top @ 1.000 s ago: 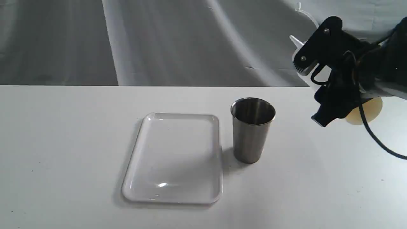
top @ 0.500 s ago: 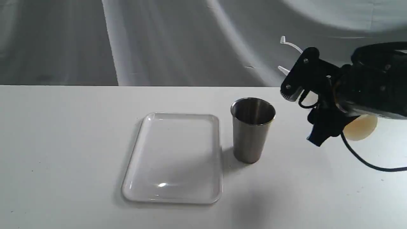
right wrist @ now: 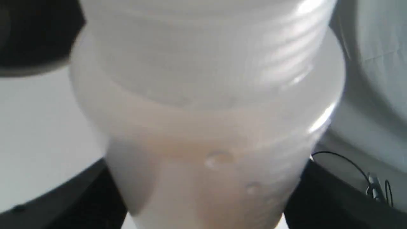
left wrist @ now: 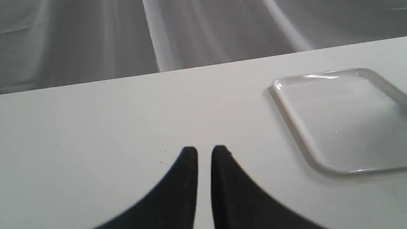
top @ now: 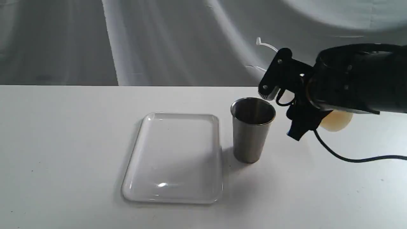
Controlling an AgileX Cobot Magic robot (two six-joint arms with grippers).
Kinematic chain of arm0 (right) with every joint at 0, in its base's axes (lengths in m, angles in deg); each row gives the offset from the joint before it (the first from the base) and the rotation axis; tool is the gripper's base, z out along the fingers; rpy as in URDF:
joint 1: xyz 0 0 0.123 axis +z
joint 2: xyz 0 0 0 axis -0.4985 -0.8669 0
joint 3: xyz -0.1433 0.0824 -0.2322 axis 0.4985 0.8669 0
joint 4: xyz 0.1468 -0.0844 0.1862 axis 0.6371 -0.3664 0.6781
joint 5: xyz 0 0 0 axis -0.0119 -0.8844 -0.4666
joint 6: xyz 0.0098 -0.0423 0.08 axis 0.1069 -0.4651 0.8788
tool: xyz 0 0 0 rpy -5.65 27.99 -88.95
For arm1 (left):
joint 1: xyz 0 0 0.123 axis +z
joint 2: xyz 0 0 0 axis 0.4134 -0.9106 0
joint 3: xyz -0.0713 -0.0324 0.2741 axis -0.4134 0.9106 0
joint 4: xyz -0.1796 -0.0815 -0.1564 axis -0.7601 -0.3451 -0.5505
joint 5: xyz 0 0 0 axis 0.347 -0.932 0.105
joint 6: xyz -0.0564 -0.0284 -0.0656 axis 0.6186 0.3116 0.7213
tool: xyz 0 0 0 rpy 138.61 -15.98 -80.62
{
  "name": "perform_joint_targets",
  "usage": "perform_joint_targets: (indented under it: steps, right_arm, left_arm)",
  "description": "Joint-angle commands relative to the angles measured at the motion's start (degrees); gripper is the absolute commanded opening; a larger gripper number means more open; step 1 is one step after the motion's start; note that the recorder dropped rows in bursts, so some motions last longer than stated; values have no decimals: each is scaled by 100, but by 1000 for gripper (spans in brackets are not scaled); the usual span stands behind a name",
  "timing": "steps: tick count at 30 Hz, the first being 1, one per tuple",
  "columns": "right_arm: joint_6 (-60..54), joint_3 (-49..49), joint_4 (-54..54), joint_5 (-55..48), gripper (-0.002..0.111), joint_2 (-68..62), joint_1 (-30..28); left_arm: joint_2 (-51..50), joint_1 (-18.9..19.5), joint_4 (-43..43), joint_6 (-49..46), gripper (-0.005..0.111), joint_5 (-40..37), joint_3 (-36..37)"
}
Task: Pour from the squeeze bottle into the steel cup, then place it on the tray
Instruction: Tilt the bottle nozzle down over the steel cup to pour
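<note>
Right hand (top: 279,113) nearer steel cup (top: 252,133), squeeze bottle (top: 335,121) clamped within

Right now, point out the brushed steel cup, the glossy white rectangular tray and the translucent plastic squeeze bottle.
brushed steel cup (top: 251,141): exterior view, side wall.
glossy white rectangular tray (top: 173,159): exterior view, bare floor.
translucent plastic squeeze bottle (top: 338,121): exterior view, round base.

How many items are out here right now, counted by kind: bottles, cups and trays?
Squeeze bottle: 1
Steel cup: 1
Tray: 1
Total: 3
</note>
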Motion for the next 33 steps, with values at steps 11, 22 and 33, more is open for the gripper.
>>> perform_joint_targets:
  steps: [11, 22, 33]
  right_arm:
    - [-123, -212, -940, -656, 49, 41, 18]
    - [-901, -212, -1172, -863, 49, 41, 108]
    - [-2067, -212, -1172, -1127, 49, 41, 221]
  left_arm:
    - [28, -18, 16, 10, 8, 37, 25]
    - [28, -18, 16, 10, 8, 37, 25]
    - [28, -18, 16, 10, 8, 37, 25]
